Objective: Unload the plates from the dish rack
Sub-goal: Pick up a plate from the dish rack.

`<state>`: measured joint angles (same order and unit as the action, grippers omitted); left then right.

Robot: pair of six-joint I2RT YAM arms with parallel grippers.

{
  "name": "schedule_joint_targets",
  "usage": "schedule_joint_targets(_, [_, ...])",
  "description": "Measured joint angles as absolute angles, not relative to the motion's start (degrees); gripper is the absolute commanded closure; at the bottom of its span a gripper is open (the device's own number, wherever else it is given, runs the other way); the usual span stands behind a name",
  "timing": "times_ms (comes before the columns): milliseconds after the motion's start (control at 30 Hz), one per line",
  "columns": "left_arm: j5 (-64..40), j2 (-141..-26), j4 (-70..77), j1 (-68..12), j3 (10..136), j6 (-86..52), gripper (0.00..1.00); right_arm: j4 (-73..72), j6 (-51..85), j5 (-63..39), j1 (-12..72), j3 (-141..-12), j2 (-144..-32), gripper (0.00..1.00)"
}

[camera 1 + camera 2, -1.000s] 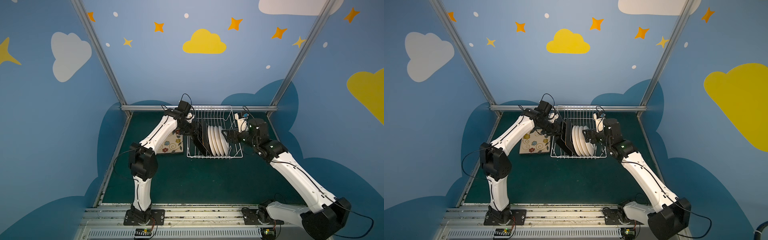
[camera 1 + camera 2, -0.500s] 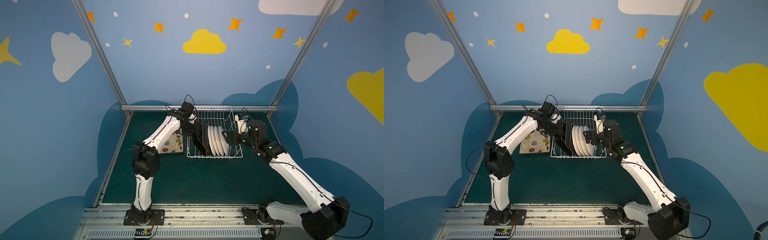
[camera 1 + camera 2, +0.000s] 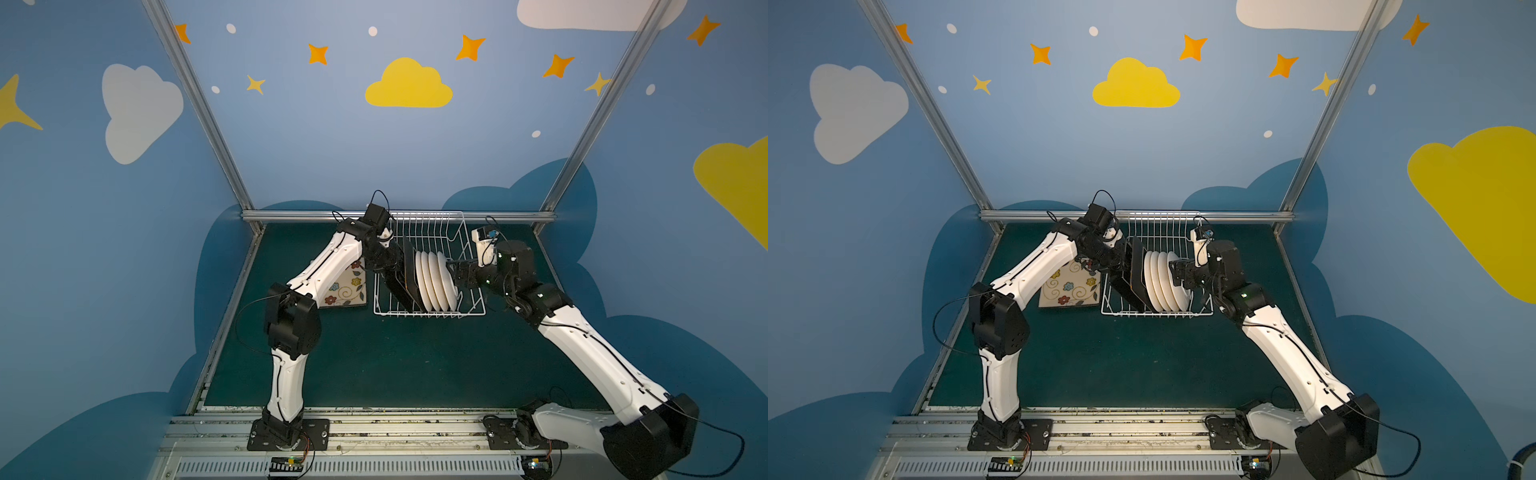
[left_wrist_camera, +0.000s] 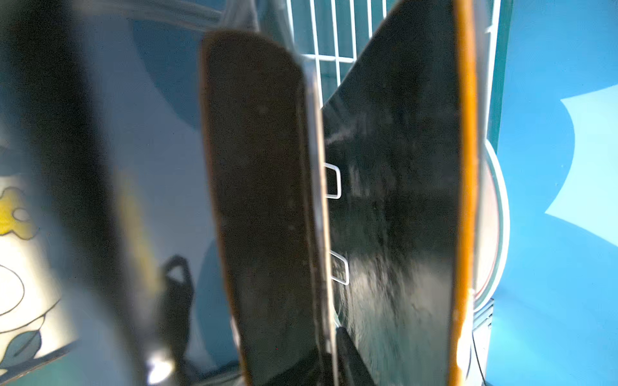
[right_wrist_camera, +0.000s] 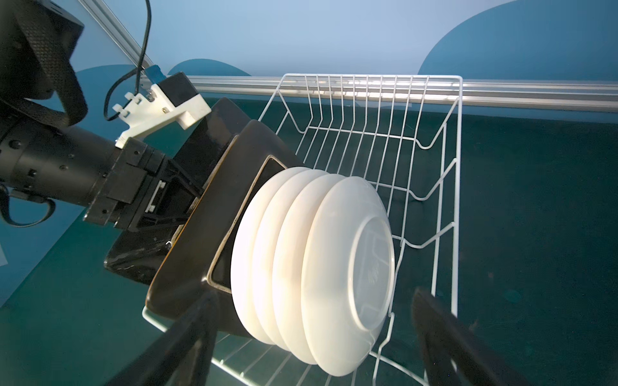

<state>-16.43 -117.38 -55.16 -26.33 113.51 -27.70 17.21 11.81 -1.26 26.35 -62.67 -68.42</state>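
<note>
The white wire dish rack (image 3: 428, 315) (image 3: 1158, 314) (image 5: 458, 167) holds black-backed square plates (image 3: 409, 270) (image 3: 1133, 270) (image 5: 207, 250) and several round white plates (image 3: 434, 282) (image 3: 1163, 286) (image 5: 334, 267) on edge. The outermost square plate (image 3: 395, 286) (image 4: 261, 200) (image 5: 140, 264) leans left. My left gripper (image 3: 392, 262) (image 3: 1121, 262) straddles its upper edge, one finger (image 4: 347, 354) against its inner side. The other side is blurred, so the grip is unclear. My right gripper (image 3: 451, 266) (image 5: 311, 300) stands open beside the round plates, touching none.
One square plate (image 3: 345, 286) (image 3: 1069, 289) (image 4: 20, 267) lies face up on the green table left of the rack, partly under my left arm. The rack's far half holds only bare tines (image 5: 368, 140). An aluminium rail (image 3: 291, 215) and blue walls close the back.
My left gripper has shifted a little right, deeper into the rack, and its jaws have narrowed round the leaning square plate. The right arm has hardly moved.
</note>
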Motion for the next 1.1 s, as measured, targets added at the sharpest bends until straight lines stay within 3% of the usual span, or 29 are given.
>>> schedule_joint_targets(467, [-17.89,-117.38,-54.26,-26.44,113.51,-32.05,0.83,16.86,12.25,-0.30,25.85,-61.36,-66.87,0.10])
schedule_joint_targets(633, [-18.44,-117.38,-53.71,-26.46,113.43,-33.17,0.97,16.71,12.95,-0.27,25.58,-61.21,-66.81,0.10])
schedule_joint_targets(1100, [-18.46,-117.34,-53.95,-26.48,113.67,-33.65,0.97,16.43,13.91,-0.25,25.21,-60.66,-66.70,0.10])
